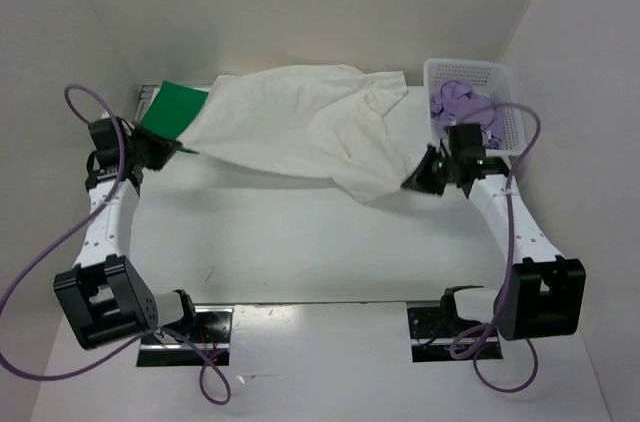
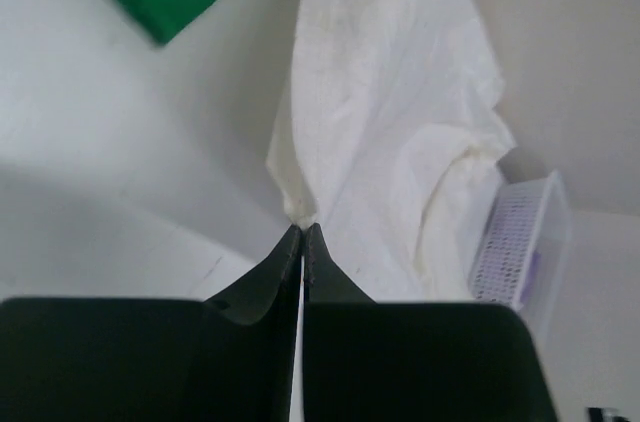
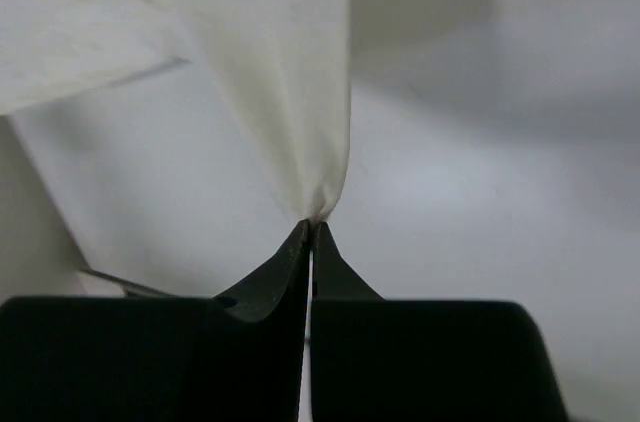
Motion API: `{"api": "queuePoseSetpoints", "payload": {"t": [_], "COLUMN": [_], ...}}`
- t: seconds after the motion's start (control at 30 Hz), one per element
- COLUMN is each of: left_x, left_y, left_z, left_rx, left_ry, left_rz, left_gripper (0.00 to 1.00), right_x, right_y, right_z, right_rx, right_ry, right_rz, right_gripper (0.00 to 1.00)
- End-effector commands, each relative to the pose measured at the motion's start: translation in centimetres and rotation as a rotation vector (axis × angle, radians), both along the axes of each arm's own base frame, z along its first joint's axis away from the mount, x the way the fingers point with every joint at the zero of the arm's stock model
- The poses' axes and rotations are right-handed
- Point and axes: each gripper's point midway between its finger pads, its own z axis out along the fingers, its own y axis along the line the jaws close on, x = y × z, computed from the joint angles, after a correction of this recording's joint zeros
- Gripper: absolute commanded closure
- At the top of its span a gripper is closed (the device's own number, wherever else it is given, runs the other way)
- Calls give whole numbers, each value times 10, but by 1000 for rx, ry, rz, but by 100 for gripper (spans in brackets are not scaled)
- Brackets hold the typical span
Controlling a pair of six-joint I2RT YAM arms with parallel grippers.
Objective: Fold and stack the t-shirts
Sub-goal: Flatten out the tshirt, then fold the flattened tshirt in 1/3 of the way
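Only the top view shows the white-cream t-shirt [image 1: 290, 127] stretched, wrinkled, between left gripper [image 1: 183, 152] and right gripper [image 1: 412, 182] above the far half of the table [image 1: 300, 232]; each wrist view shows its jaws clamped on a pinched bit of that cloth. White lattice basket [image 1: 470, 70] at far right holds the crumpled light purple t-shirt [image 1: 460, 102]; green t-shirt [image 1: 172, 109] lies flat at far left.
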Motion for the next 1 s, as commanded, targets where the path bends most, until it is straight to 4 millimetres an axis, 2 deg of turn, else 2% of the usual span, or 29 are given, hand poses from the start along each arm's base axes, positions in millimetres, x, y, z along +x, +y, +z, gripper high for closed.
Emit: {"api": "queuePoseSetpoints", "payload": {"t": [0.0,0.03,0.1,0.13,0.17,0.23,0.27,0.33,0.37,0.5,0.53,0.57,0.63,0.67,0.7,0.77,0.8,0.83,0.87,0.9,0.97], "left_x": [-42,-53,-77,-92,-99,-117,-117,-122,-123,-130,-130,-121,-112,-98,-92,-75,-70,-65,-59,-52,-40], "left_y": [-3,-5,-10,-11,-13,-15,-18,-24,-25,-29,-29,-29,-30,-27,-24,-15,-13,-11,-7,-4,0], "left_z": [-32,-42,-76,-102,-109,-120,-115,-119,-116,-113,-113,-108,-107,-96,-90,-79,-77,-76,-84,-82,-93], "left_rx": [83,91,78,67,67,66,54,17,15,-6,-6,-18,-43,-42,-44,-23,-21,-20,-17,-24,-37], "left_ry": [53,65,154,218,243,295,278,305,309,346,346,310,292,250,234,208,205,201,213,205,220], "left_rz": [11,14,20,28,20,39,31,21,21,10,10,15,11,9,14,31,31,31,41,48,52], "left_gripper": [98,97,97,97,97,97,97,97,97,97,97,98,98,98,99,99,99,99,99,99,99], "right_x": [-68,-81,-91,-97,-110,-126,-142,-154,-162,-173,-170,-166,-146,-137,-119,-98,-75,-64,-52,-34,-6], "right_y": [-13,-13,-8,-8,-9,-7,-6,9,8,5,4,5,4,5,6,8,8,9,6,6,5], "right_z": [-56,-61,-62,-65,-71,-68,-76,-71,-61,-55,-54,-54,-53,-51,-48,-45,-44,-44,-46,-51,-53], "right_rx": [-80,-74,-53,-55,-60,-70,-86,-57,-40,-34,-35,-34,-54,-52,-58,-70,-81,-87,-115,-135,-150], "right_ry": [149,186,219,246,309,323,383,383,353,375,367,362,350,339,312,281,261,260,249,253,222], "right_rz": [-12,-21,-5,-4,-3,22,26,41,27,1,-12,-12,-31,-31,-41,-42,-47,-41,-56,-61,-70], "right_gripper": [100,100,100,100,100,100,100,100,100,100,100,100,100,100,100,100,100,100,100,100,100]}}
